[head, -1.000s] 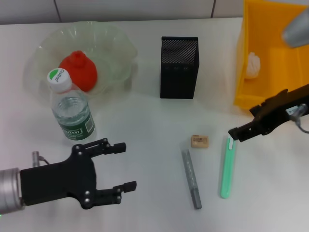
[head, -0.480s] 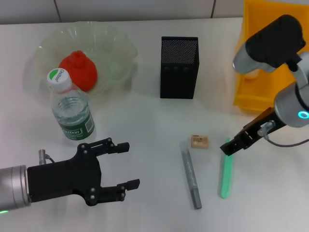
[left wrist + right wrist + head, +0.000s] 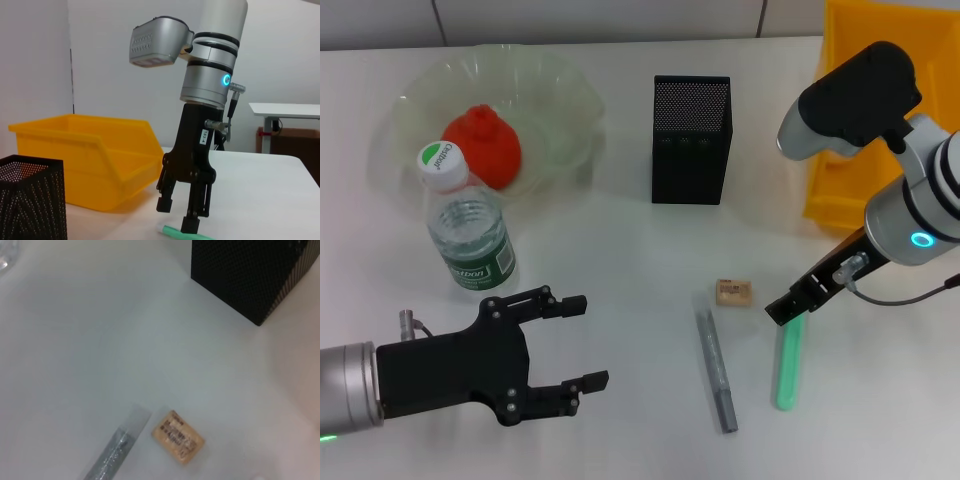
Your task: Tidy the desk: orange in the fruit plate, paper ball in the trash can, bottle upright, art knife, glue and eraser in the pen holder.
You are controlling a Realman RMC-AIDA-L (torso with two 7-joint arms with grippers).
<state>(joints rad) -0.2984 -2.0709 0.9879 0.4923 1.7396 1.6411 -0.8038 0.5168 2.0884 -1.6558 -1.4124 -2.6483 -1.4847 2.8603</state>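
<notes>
Counter (image 3: 620, 250): white surface carrying all items, catalogued by clock position in the head view.

Fruit plate (image 3: 560, 85): at 10 o'clock, pale-green with scalloped rim. The orange (image 3: 483, 145) lies inside it.

Bottle (image 3: 468, 232): at 9 o'clock, upright with white cap on top, just on the near side of the fruit plate.

Pen holder (image 3: 691, 140): at 12 o'clock, black mesh box standing upright; also seen at (image 3: 30, 197) and (image 3: 250, 275).

Trash can (image 3: 840, 180): at 2 o'clock, yellow bin, partly hidden behind the right arm; also seen at (image 3: 85, 160). Its contents cannot be made out.

Eraser (image 3: 733, 292): at 4 o'clock near centre, flat on the counter, printed face up (image 3: 178, 436), well apart from the pen holder.

Grey stick (image 3: 716, 370): at 5 o'clock, lying flat just near of the eraser; one end seen at (image 3: 117, 450).

Green stick (image 3: 787, 365): at 4 o'clock, lying flat; its far end sits under the right gripper, and a tip shows at (image 3: 172, 231).

Right gripper (image 3: 785, 308): at 4 o'clock, pointing down over the green stick's far end; fingers (image 3: 191, 220) set wide apart, holding nothing.

Left gripper (image 3: 578, 340): at 7 o'clock, low over the counter, fingers spread wide, holding nothing.
</notes>
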